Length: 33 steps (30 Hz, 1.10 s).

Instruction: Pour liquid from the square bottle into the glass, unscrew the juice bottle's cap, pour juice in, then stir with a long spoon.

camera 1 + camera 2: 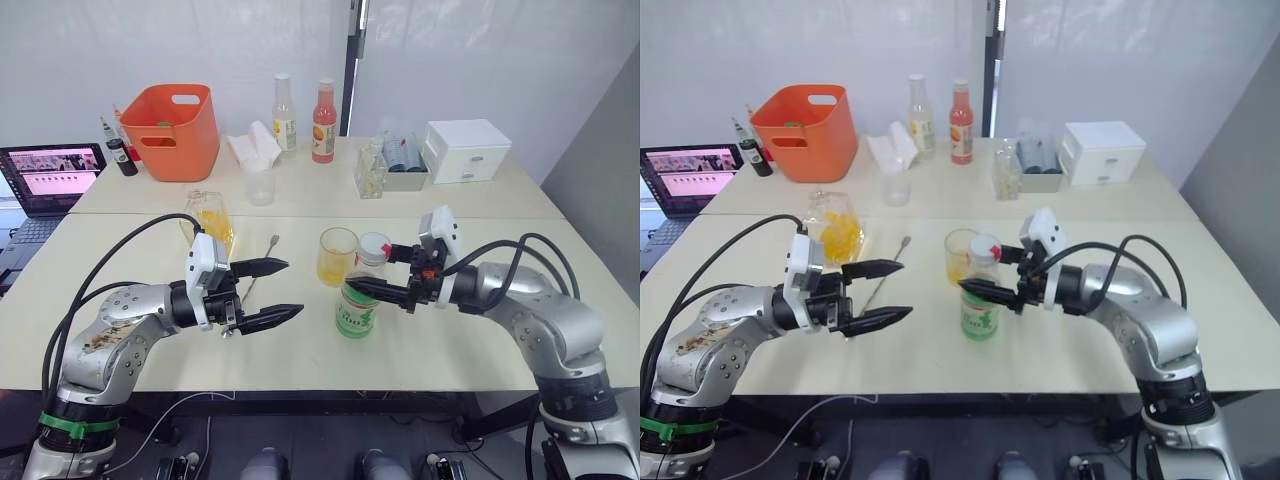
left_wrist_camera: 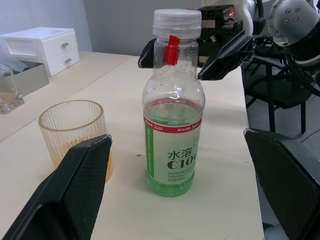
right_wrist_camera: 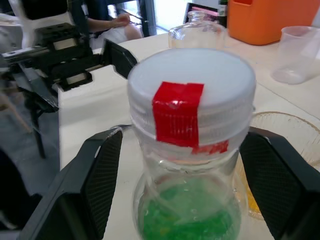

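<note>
The left gripper [image 1: 270, 292] hangs with jaws wide, nearest the table edge. Beyond it stands the juice bottle [image 1: 358, 300], smooth thin plastic (likely light, squashy); its ridged white cap [image 1: 374, 243] sits between the right gripper [image 1: 385, 273]'s parted fingers. Ribbed glass [image 1: 337, 256] just behind.

Lighting: bright, even, diffuse daylight off the white wall [image 1: 480, 60] behind; you get soft, faint shadows on the table [image 1: 420, 340]. Glare: mild sheen on juice bottle [image 2: 173, 100] shoulder. Focus: head views sharp; right wrist view has bg soft, cap [image 3: 190, 90] near-sharp, finger pads [image 3: 95, 180] blurred.
</note>
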{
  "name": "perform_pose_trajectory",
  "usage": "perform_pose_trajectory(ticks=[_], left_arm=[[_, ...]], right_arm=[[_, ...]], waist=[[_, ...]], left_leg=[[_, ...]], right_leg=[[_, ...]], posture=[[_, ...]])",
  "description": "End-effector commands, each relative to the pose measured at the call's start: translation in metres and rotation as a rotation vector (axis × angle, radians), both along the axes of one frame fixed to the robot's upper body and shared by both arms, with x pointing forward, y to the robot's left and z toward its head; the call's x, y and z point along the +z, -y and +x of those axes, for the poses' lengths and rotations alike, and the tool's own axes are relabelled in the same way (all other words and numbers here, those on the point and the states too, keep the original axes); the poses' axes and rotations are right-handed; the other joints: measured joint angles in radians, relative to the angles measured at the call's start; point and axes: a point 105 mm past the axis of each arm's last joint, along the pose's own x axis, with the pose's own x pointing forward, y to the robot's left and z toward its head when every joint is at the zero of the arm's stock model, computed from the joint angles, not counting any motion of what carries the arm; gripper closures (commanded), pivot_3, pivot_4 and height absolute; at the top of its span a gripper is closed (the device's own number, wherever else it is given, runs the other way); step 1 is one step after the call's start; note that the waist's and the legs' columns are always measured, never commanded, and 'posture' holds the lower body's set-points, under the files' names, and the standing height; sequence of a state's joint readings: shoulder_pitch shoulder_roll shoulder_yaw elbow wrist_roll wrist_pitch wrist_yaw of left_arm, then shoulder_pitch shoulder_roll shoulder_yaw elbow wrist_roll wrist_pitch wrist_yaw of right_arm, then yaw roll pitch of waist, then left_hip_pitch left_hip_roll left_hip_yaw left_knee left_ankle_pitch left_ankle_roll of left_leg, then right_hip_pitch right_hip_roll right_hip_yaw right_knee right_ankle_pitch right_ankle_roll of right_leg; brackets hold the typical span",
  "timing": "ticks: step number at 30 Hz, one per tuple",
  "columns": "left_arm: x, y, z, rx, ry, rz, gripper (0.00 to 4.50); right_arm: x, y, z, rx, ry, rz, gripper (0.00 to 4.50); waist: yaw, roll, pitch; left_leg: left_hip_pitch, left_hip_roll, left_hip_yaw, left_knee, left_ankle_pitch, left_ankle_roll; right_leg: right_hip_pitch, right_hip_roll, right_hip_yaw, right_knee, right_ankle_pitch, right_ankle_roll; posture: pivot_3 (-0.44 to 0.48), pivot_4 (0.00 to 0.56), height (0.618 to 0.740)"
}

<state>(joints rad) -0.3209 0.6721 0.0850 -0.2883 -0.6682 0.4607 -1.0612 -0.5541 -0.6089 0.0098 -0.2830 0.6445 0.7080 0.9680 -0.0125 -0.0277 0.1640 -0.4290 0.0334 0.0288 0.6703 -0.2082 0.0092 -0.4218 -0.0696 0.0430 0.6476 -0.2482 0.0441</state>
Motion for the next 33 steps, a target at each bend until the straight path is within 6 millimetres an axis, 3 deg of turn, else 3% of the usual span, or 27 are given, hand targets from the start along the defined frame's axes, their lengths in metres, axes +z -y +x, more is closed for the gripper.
perform_pose_trajectory(ticks=[1,3,4,10,19,26,33], left_arm=[[0.008,0.002,-0.001,-0.006,0.041,-0.002,0.00],[0.008,0.003,-0.001,-0.002,0.041,-0.003,0.00],[0.007,0.003,-0.002,0.000,0.041,-0.003,0.00],[0.007,0.001,-0.003,0.012,0.041,0.000,0.00],[0.009,-0.001,-0.004,0.014,0.042,0.002,0.00],[0.010,-0.001,-0.003,0.003,0.039,0.002,0.00],[0.010,0.000,-0.003,-0.017,0.038,0.009,0.00]], right_arm=[[0.014,-0.001,-0.003,0.080,0.046,0.013,0.76],[0.014,0.001,0.001,0.080,0.051,0.008,0.76],[0.014,0.002,0.001,0.080,0.052,0.007,1.00],[0.010,0.001,0.005,0.058,0.057,0.012,2.87],[0.014,-0.006,0.002,0.063,0.079,0.034,2.93],[0.035,-0.036,-0.011,0.203,0.149,0.045,2.93],[0.031,-0.053,-0.002,0.258,0.160,0.013,2.93]], waist=[[0.000,0.000,0.000],[0.000,0.000,0.000],[0.000,0.000,0.000],[0.001,0.000,0.000],[-0.002,0.000,0.000],[-0.003,0.000,0.000],[0.005,0.000,0.000]], left_leg=[[0.000,0.000,0.000,0.000,0.000,0.000],[0.000,0.000,0.000,0.000,0.000,0.000],[0.000,0.000,0.000,0.000,0.000,0.000],[0.000,-0.001,0.000,0.000,0.000,0.000],[0.000,0.000,0.000,0.000,0.000,0.000],[-0.001,0.000,0.000,0.000,0.000,0.000],[-0.001,-0.001,0.000,0.000,0.000,0.000]], right_leg=[[0.000,0.000,0.000,0.000,0.000,0.000],[0.000,0.000,0.000,0.000,0.000,0.000],[0.000,0.000,0.000,0.000,0.000,0.000],[0.000,-0.001,0.000,0.000,0.000,0.000],[0.000,0.000,0.000,0.000,0.000,0.000],[-0.002,0.000,0.000,0.001,0.000,0.000],[-0.001,-0.002,-0.001,0.000,0.000,0.000]], posture=[[0.000,0.150,0.715],[0.000,0.150,0.715],[0.000,0.150,0.715],[0.000,0.150,0.715],[0.000,0.150,0.715],[0.000,0.150,0.715],[0.000,0.150,0.715]])
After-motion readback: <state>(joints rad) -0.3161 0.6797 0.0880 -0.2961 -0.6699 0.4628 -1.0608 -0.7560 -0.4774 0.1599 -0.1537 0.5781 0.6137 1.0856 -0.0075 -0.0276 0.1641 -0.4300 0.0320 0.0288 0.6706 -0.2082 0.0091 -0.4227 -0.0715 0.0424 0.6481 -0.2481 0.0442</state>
